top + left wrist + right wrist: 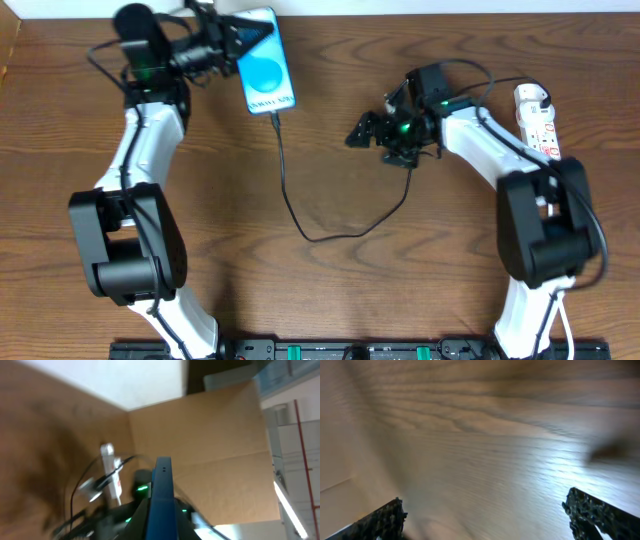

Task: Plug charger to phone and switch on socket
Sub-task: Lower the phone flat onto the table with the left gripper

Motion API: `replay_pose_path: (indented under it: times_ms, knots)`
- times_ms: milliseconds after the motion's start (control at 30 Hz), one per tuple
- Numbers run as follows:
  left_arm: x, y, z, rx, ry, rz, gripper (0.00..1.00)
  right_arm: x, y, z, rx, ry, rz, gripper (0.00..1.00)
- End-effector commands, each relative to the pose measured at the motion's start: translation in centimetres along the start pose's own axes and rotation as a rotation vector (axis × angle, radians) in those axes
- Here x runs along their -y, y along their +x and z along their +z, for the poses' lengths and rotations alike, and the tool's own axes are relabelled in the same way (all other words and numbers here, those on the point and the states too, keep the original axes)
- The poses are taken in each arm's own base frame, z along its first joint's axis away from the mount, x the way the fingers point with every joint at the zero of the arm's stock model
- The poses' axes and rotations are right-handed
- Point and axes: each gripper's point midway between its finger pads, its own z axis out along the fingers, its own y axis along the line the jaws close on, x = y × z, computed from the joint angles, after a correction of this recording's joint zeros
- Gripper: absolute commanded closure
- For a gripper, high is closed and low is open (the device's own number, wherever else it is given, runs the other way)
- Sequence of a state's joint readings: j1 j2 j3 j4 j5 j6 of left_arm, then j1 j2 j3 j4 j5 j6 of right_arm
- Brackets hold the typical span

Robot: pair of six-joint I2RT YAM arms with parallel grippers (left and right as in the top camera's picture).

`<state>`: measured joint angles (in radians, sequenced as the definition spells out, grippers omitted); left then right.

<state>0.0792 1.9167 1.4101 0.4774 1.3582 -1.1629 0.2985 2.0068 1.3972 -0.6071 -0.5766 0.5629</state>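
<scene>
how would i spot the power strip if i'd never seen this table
Go to the far right side of the wooden table, beside the right arm's white link. The power strip lies there lengthwise, its near end hidden by the arm. It is the only white bar with red marks; the phone is blue, the charger cable thin and black.

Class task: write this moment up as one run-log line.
left gripper: jaws shut on phone | right gripper: jaws open, empty | charger: end at phone's lower edge | socket: untouched

overhead: straight down, far | wrists: close | shared: table (400, 290)
</scene>
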Motion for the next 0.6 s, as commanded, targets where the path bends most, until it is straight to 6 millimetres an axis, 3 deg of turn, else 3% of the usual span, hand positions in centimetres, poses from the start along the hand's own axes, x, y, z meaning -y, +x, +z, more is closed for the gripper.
replay_pose_path:
  times_ms: [0, 133, 300, 567]
  knots:
    - [-0.5, 1.7, 1.5, -0.033, -0.04, 0.148, 0.93, 1.6, -2.1, -4.0, 0.177, 0.2, -0.058, 0.01]
    - [-5.9, 3.5, 2.9, -0.015, -0.257, 0.073, 0.94, 2.7, -1.8, -6.7, 0.236, 0.315, -0.017, 0.01]
    - [-11.7, 6.3, 3.4, -0.032, -0.557, 0.078, 0.93, 2.2, -1.6, -8.5, 0.269, 0.323, -0.022, 0.01]
    - [-15.9, 11.4, 7.3, -0.161, -0.699, 0.068, 0.93, 2.3, -0.9, -8.9, 0.252, 0.334, -0.018, 0.01]
